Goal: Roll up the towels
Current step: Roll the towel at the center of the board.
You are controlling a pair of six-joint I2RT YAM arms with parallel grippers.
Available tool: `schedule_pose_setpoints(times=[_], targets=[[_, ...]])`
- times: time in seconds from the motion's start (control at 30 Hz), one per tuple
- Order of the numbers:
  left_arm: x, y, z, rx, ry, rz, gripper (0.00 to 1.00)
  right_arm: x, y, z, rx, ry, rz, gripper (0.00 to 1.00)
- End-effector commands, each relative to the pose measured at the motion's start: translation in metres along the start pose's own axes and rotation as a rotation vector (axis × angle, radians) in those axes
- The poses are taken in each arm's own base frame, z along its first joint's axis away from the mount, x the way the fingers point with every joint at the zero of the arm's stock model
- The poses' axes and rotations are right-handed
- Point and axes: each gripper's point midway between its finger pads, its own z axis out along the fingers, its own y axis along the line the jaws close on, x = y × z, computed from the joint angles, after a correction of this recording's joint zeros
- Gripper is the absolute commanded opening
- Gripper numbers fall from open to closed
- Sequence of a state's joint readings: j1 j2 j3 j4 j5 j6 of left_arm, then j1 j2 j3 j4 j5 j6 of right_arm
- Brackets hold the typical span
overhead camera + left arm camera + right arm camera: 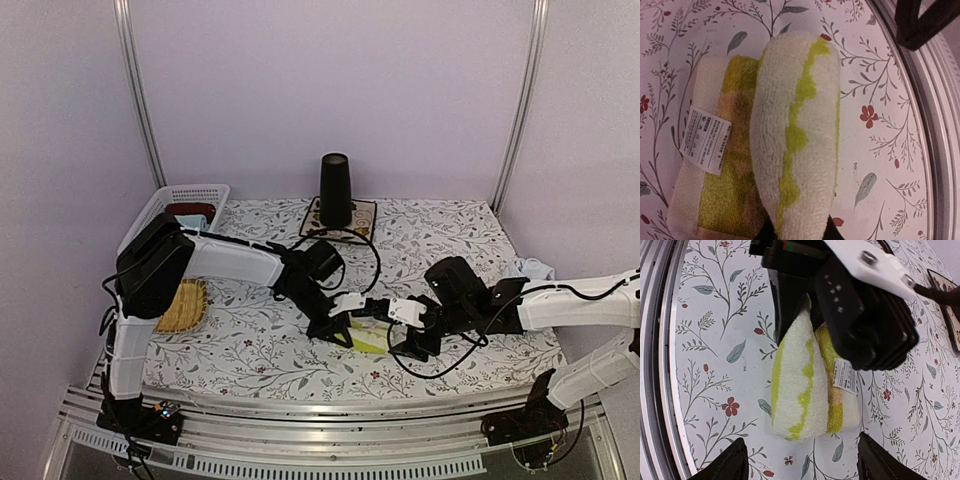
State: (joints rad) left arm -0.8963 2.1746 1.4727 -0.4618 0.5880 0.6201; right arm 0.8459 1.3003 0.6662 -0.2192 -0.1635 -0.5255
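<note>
Right gripper [800,464] spread wide, empty, at the right end of the part-rolled yellow-green towel [797,390]; left gripper [338,328] pinches the left end.

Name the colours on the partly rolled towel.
The towel is cream with wavy yellow-green bands; clearest in left wrist view.

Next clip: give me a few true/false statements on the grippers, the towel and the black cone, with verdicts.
1. The left gripper pinches the rolled part of the yellow-green towel. True.
2. The right gripper is clamped on that towel. False: its fingers stand open, clear of the cloth.
3. The towel's white label faces up. True.
4. The black cone lies on its side. False: it stands upright on the flowered mat.
</note>
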Motion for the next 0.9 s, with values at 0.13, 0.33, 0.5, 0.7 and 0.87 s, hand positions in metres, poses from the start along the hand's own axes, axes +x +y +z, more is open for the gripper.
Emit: schedule_pose_setpoints(times=[0.13,0.33,0.5,0.7,0.87], targets=[[0.035,-0.011,0.019,0.140,0.117,-0.206,0.16,-0.017,0.000,0.031,0.125,0.052,-0.129,0.75],[0.036,-0.009,0.020,0.161,0.122,-0.243,0.20,-0.010,-0.006,0.058,0.184,0.144,-0.196,0.74],[0.036,-0.007,0.015,0.170,0.105,-0.265,0.23,-0.002,-0.011,0.065,0.228,0.192,-0.212,0.66],[0.037,-0.005,0.011,0.197,0.077,-0.303,0.25,-0.005,-0.004,0.063,0.288,0.176,-0.295,0.69],[0.040,-0.003,0.014,0.209,0.079,-0.326,0.25,-0.018,0.003,0.061,0.302,0.123,-0.340,0.70]])
